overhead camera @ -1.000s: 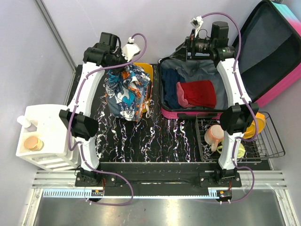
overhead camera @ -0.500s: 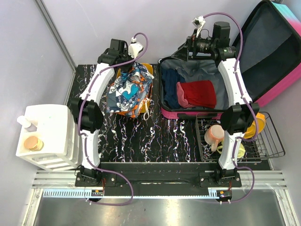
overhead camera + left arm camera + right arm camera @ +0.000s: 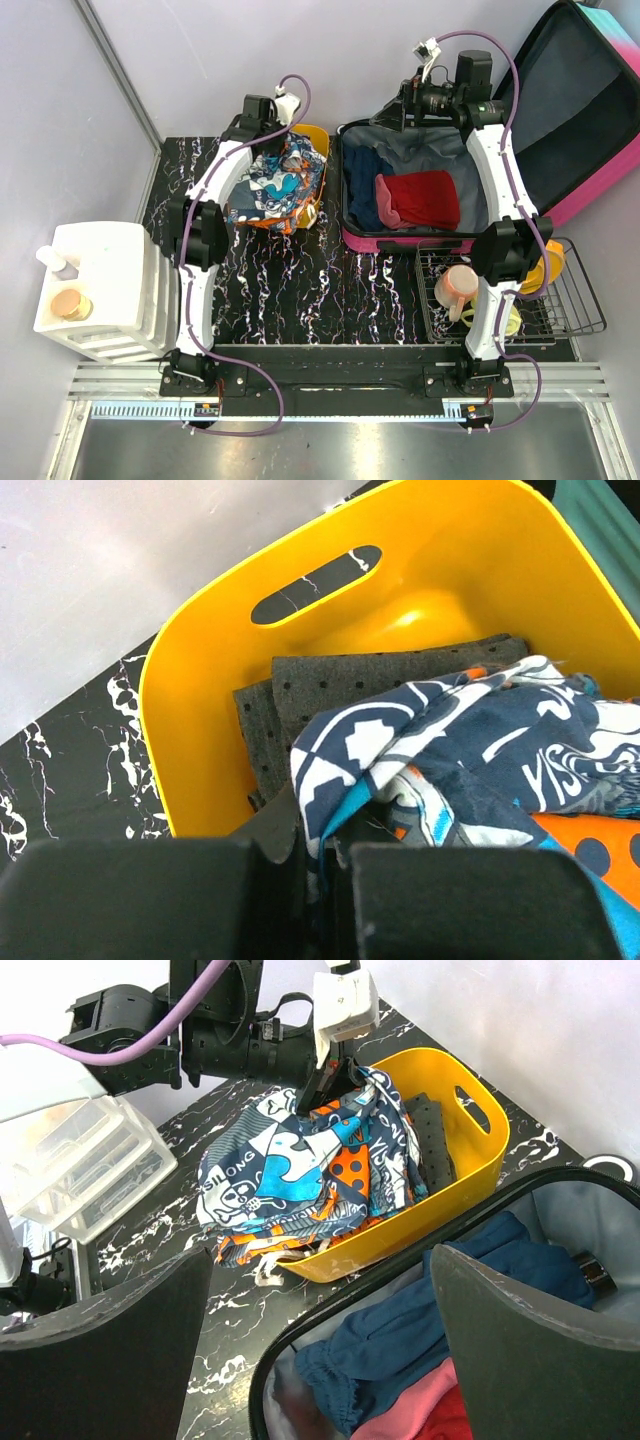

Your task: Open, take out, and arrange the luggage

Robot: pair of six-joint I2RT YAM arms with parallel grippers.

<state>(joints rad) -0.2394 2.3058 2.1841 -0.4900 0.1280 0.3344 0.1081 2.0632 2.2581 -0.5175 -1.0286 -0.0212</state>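
The luggage (image 3: 400, 240) lies open at the far right of the black marbled table (image 3: 330, 300), its base flat and its lid (image 3: 580, 110) tilted back to the right, with the dark lining facing up. The base holds a red garment (image 3: 425, 200) touching a navy garment (image 3: 362, 185) on its left; grey lining shows around both. A yellow plastic bin (image 3: 318, 140) stands just beside the left wall of the luggage. The left gripper (image 3: 285, 150) is positioned over this bin with its fingers (image 3: 130, 900) together, clamped on a fold of a patterned garment (image 3: 275, 190) printed in blue, white and orange. The garment lies partly inside the bin and drapes over the rim on the side away from the luggage. A dark grey dotted cloth (image 3: 380, 680) lies beneath it against the bin floor and far wall. The right gripper (image 3: 405, 100) hangs over the far left corner of the luggage base with its fingers spread wide apart and nothing between them; its wrist view looks down on the navy garment and across to the bin. Other items: a wire basket (image 3: 585, 300) at the near right, holding a pink cup (image 3: 455, 283) and other tableware that is partly hidden by the right arm; and a white drawer unit (image 3: 110, 270) at the near left edge.
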